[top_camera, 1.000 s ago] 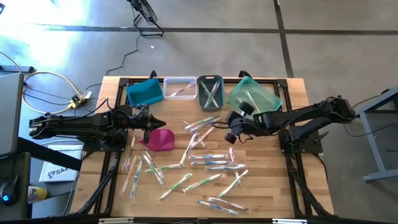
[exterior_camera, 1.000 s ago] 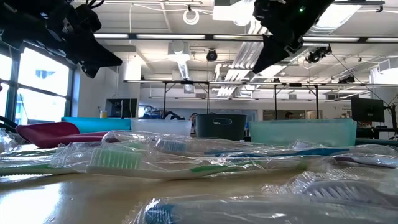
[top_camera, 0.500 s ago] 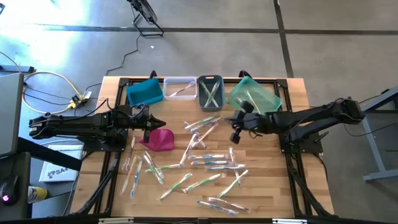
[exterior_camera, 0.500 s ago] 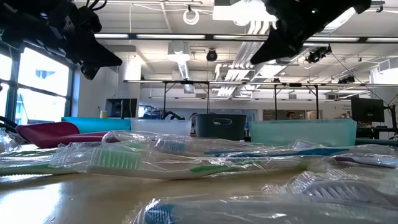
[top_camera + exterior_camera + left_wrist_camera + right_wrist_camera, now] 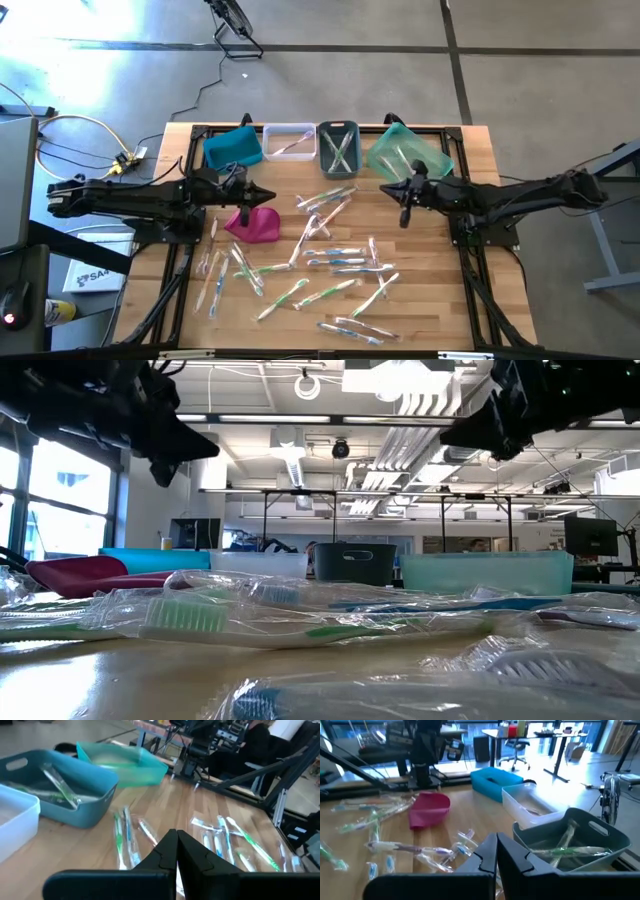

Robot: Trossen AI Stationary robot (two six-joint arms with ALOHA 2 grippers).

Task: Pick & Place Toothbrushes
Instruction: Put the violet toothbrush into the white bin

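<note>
Several wrapped toothbrushes (image 5: 335,262) lie scattered flat on the wooden table (image 5: 440,300); they also show in the left wrist view (image 5: 220,837) and the right wrist view (image 5: 375,827). A few more lie inside the grey bin (image 5: 338,150) and the clear bin (image 5: 289,143). My left gripper (image 5: 270,193) hovers shut and near level above the table's left part, by the magenta pouch (image 5: 256,226). My right gripper (image 5: 386,187) hovers shut and near level in front of the teal bin (image 5: 408,155). Neither holds anything.
Along the far edge stand a blue bin (image 5: 232,148), the clear bin, the grey bin and the tilted teal bin. The magenta pouch lies left of centre. The black frame rails (image 5: 470,270) run along both table sides.
My right gripper has drawn back toward the table's right edge, away from the toothbrushes at the centre, and has tipped up from a downward slant to near level. My left gripper has edged a little toward the table's middle. Both stay shut. No toothbrush has moved.
</note>
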